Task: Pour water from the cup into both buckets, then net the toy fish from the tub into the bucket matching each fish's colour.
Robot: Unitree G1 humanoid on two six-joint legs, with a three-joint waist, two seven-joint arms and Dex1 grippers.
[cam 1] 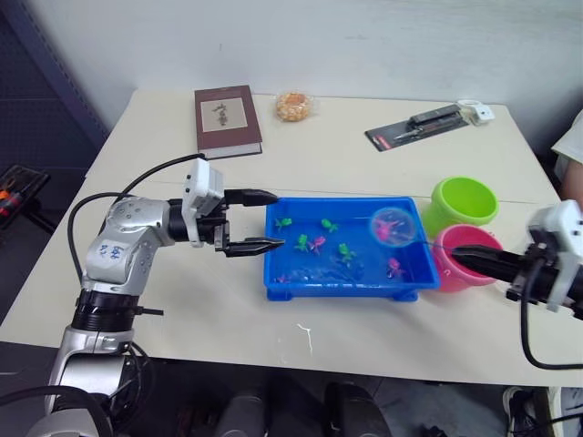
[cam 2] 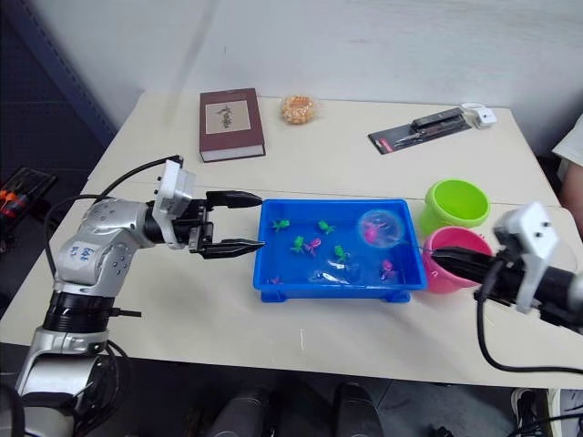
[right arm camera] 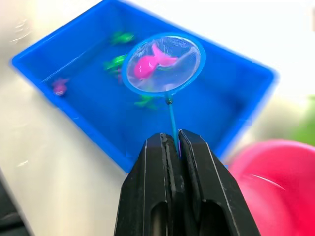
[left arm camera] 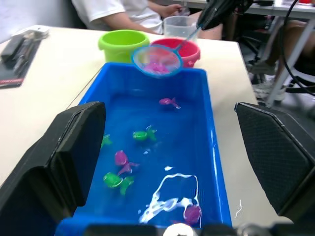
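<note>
Two grippers at the near side of a pale table [cam 1: 182, 309]: left gripper [cam 1: 262, 220] at the tub's left end, fingers spread wide apart and holding nothing, one tip just over the rim; right gripper [cam 1: 466, 259] at the right, fingers pinched tight on the thin handle of the net [right arm camera: 163, 64], reaching over the near edge of the pink bucket [cam 1: 455, 238]. Between them, the blue tub [cam 1: 342, 289], shallow water inside, with several toy fish scattered across the bottom: green fish [cam 1: 283, 222] toward the far-left corner, more green ones [cam 1: 329, 225] along the middle, a magenta fish [cam 1: 316, 243] near the centre, another [cam 1: 395, 268] toward the right end. Net hoop held above the tub's far-right corner, clear of the water, a pink fish [right arm camera: 150, 63] lying in its mesh. Just right of the tub, the pink bucket, and directly beyond it, touching or nearly so, the lime green bucket [cam 1: 465, 201]. Clear cup [left arm camera: 179, 27] standing past the two buckets as seen from the left wrist. Seated person in a white top [left arm camera: 115, 10] behind the table's right end. Farther back on the tabletop, a dark red book [cam 1: 227, 120] to the left, a small wrapped snack [cam 1: 294, 106] beside it, and a black packaged tool [cam 1: 419, 126] with a small white item [cam 1: 480, 113] toward the far right.
</note>
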